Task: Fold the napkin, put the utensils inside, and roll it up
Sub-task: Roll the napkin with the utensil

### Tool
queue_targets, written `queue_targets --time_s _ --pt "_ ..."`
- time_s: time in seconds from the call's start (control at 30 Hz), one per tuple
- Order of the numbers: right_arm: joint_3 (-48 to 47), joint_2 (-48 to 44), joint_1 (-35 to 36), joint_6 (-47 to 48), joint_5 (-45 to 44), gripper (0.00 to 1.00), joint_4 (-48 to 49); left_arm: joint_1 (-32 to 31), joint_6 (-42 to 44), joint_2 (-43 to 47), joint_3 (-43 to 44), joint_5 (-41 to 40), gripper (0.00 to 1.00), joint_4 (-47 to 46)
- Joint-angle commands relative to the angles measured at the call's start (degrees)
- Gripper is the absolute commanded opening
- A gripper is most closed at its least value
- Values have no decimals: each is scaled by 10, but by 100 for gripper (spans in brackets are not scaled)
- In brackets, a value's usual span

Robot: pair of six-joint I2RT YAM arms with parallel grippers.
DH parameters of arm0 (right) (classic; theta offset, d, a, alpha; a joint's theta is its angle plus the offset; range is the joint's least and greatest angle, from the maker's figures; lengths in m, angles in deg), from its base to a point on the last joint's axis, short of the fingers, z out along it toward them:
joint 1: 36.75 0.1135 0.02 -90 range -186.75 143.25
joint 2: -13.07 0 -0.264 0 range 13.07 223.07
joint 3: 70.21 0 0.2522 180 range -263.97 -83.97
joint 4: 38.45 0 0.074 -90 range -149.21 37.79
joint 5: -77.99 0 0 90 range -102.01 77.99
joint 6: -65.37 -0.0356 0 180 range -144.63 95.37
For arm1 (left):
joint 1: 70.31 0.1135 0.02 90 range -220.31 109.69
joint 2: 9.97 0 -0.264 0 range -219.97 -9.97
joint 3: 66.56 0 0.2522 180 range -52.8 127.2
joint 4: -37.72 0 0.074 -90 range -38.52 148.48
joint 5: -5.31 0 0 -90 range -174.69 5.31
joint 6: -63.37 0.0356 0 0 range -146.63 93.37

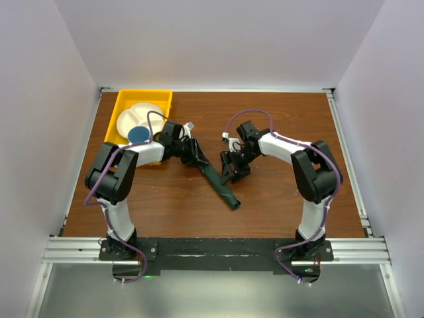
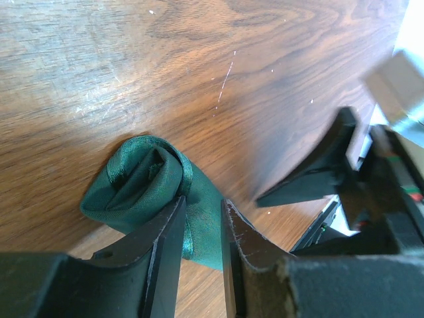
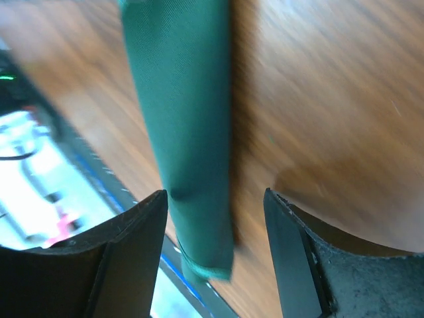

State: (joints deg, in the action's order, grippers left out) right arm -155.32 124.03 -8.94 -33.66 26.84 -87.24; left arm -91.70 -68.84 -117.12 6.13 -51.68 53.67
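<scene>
In the left tool [image 2: 202, 211], the napkin [image 2: 139, 179] sits pinched.

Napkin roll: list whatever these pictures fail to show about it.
- Cutlery: none seen in any view; the rolled napkin hides whatever it wraps.
- One end of the roll: right wrist view, cut off by the top edge and blurred.
- Upper end of the roll: top view, covered by the left claw.
- Seams: top view, too small.
</scene>
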Motion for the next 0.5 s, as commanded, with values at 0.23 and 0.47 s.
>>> queue_targets --time_s 0.23,0.47 --pt "72 -95 72 -13 -246 60 -63 4 26 -11 15 -30 33 19" --pt "82 -108 85 -29 -339 51 -72 4 40 -7 42 -35 33 55"
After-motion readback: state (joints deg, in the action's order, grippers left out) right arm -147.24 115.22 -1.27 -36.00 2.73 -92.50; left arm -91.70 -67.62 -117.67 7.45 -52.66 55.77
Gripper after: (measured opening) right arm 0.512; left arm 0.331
